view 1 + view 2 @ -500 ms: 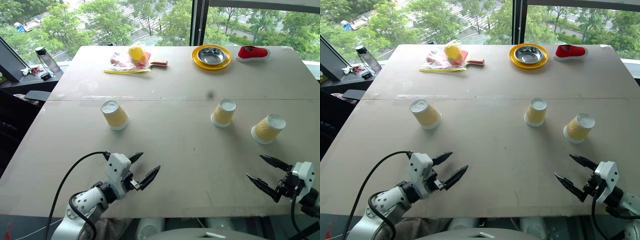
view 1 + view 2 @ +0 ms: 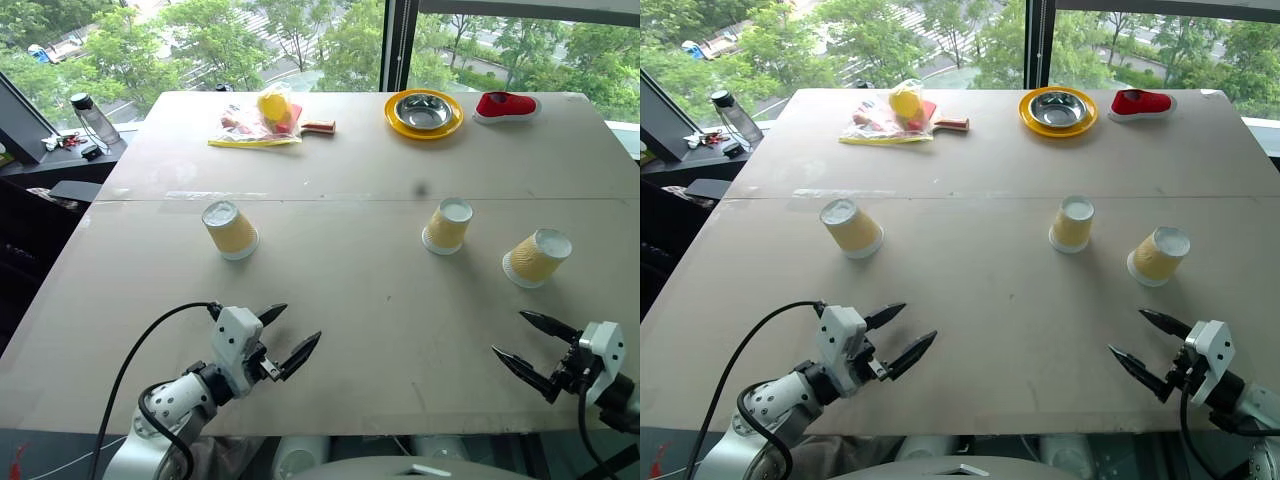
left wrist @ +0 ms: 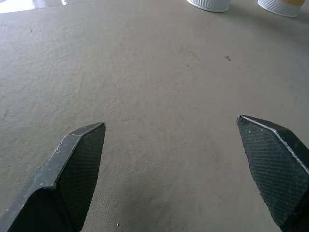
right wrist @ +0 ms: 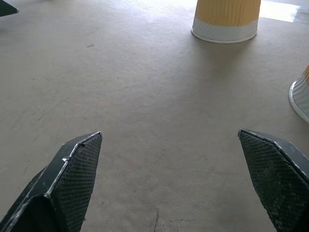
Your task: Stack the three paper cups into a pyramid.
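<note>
The three paper cups stand upside down and apart on the bench (image 2: 330, 330): left cup (image 2: 231, 229), middle cup (image 2: 447, 226), right cup (image 2: 536, 258). Left claw (image 2: 287, 335) and right claw (image 2: 528, 346) are both released, grasping nothing. Such cups are probably light and crush easily; take each softly across its ribbed side.
</note>
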